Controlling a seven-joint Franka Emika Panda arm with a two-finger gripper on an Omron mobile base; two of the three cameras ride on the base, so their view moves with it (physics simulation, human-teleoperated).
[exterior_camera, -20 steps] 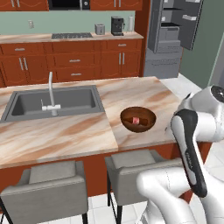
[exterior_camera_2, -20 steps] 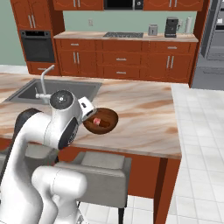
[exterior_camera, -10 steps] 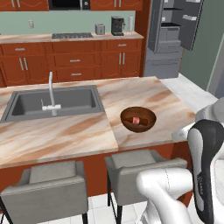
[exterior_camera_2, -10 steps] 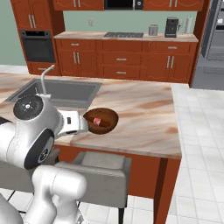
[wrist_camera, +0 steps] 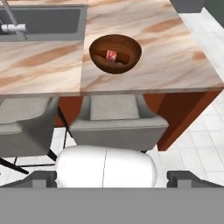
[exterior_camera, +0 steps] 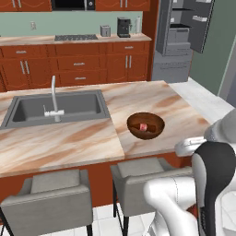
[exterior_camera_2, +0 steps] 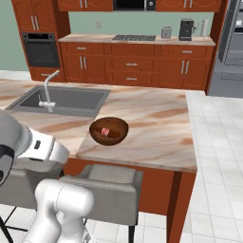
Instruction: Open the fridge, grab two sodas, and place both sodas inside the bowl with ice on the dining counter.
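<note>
Arm is swinging back away from the wide dark-brown wooden bowl (exterior_camera: pixel 157 131) now; a second ago it was hanging right by it, and now it's folding in low over the grey stools (exterior_camera: pixel 55 193). The tool (wrist_camera: pixel 114 180) is standing wide with nothing in it. A small brown soda bottle with a red label is lying inside the bowl, which is sitting on the beige-pink marbled stone table (exterior_camera: pixel 69 138) beside the grey sink (exterior_camera: pixel 57 106). I can tell it's just one bottle in there. The tall grey fridge (exterior_camera: pixel 179 27) is standing open in the back. I'm guessing a drop-off just finished.
</note>
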